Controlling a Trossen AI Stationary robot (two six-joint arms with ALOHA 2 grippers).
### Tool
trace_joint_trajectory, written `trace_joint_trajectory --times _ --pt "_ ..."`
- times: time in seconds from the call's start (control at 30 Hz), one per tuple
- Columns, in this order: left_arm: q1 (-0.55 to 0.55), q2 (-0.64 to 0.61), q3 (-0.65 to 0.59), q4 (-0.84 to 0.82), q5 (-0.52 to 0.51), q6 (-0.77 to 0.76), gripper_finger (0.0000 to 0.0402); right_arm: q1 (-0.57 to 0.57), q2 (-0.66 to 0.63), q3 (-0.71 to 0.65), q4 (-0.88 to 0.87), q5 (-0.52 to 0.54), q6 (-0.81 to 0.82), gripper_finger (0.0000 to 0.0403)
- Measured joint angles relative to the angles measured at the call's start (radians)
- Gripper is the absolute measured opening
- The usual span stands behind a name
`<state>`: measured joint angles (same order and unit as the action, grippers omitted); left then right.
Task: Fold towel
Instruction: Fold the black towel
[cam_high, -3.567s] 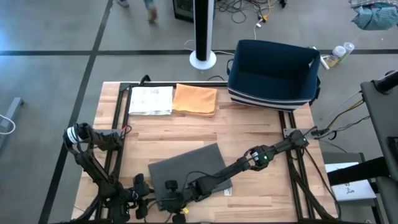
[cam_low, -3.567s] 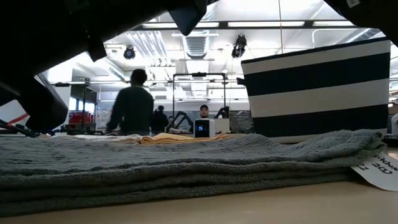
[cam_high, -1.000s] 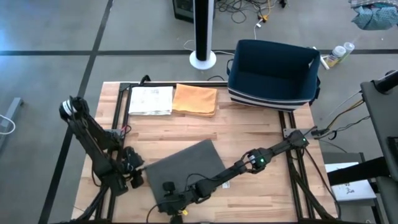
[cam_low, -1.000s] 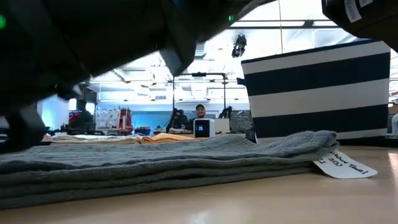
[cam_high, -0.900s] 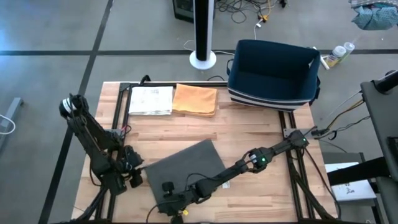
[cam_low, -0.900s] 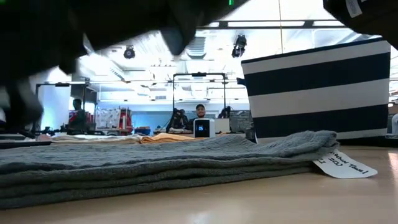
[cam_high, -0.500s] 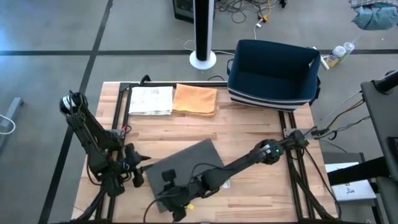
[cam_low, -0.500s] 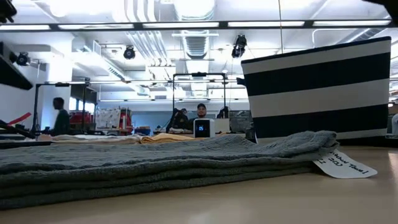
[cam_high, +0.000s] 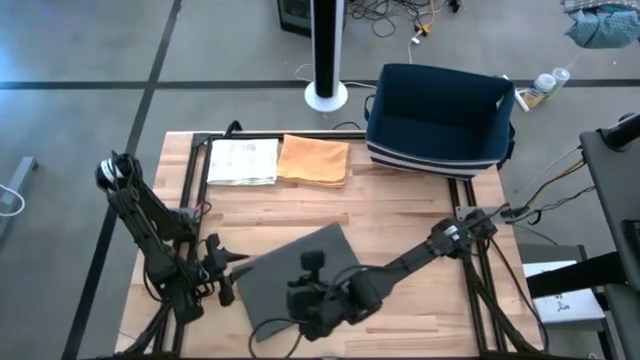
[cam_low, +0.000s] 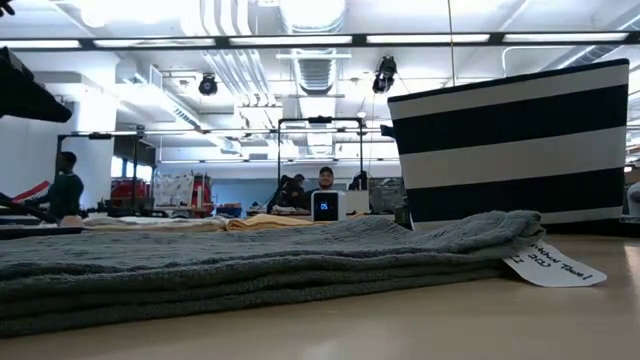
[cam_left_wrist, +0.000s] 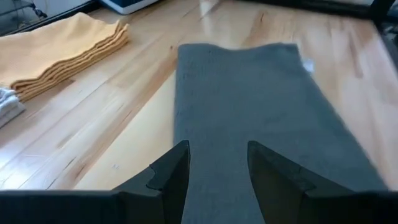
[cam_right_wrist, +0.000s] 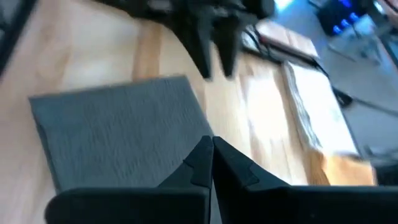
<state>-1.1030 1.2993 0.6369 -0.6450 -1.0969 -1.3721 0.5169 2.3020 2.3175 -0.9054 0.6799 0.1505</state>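
Two slim dark jointed arms, each ending in a black two-fingered claw with tapered, angular fingers (cam_left_wrist: 171, 180).

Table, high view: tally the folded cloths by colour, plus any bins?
Grey folded towel: 1
Orange folded towel: 1
White folded cloth: 1
Navy-and-white striped bin: 1
Total: 4
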Motion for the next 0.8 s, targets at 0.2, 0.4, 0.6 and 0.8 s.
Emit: trace_joint_trajectory --times 0.2,0.4,0.6,0.8 --pt "0.001 0.028 -0.001 0.108 -0.069 0.039 0.0153 0.038 -0.033 -0.11 -0.081 0.036 0.165 0.0001" --pt "0.011 0.075 -0.003 0.211 -0.063 0.055 0.0153 0.088 -0.188 -0.366 -0.041 0.081 0.339 0.0" --pt "0.138 0.143 0.004 0.458 0.198 0.222 0.0153 0.112 -0.363 -0.715 0.233 0.073 0.43 0.0" --pt "0.293 0.246 0.003 0.71 0.329 0.417 0.0153 0.107 -0.434 -0.996 0.54 -0.038 0.489 0.0"
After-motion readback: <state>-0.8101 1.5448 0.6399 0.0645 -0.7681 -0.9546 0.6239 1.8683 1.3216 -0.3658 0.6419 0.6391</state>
